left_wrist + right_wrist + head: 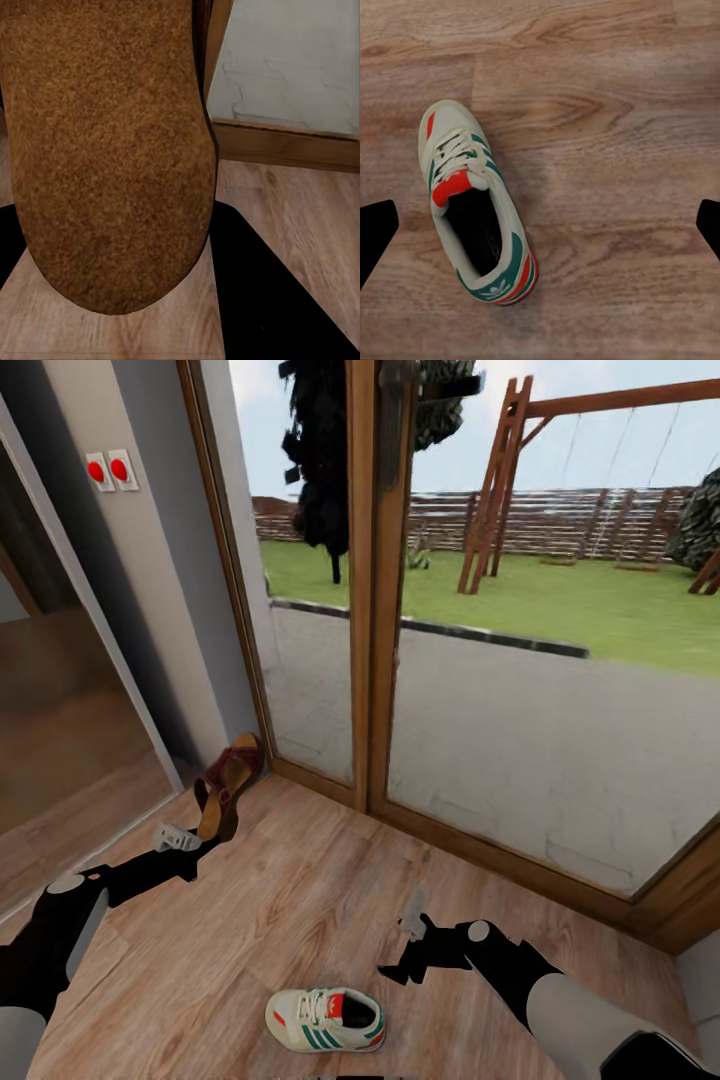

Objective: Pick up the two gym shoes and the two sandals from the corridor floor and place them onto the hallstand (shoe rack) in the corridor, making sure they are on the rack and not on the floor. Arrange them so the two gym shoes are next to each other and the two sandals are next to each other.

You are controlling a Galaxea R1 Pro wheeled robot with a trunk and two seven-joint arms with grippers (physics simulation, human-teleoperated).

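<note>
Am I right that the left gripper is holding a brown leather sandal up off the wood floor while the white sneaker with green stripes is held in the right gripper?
Not quite. The white sneaker with green stripes is not held: it lies on the wood-plank floor, apart from the right gripper, as the head view shows. The left gripper does hold the brown leather sandal up.

One brown leather sandal (225, 790) tilted up off the corridor floor (300, 900), tan sole (105, 150) showing, near the door frame corner. One white gym shoe (325, 1020), green stripes, red tongue patch, upright on the floor, well apart from the sandal.
</note>
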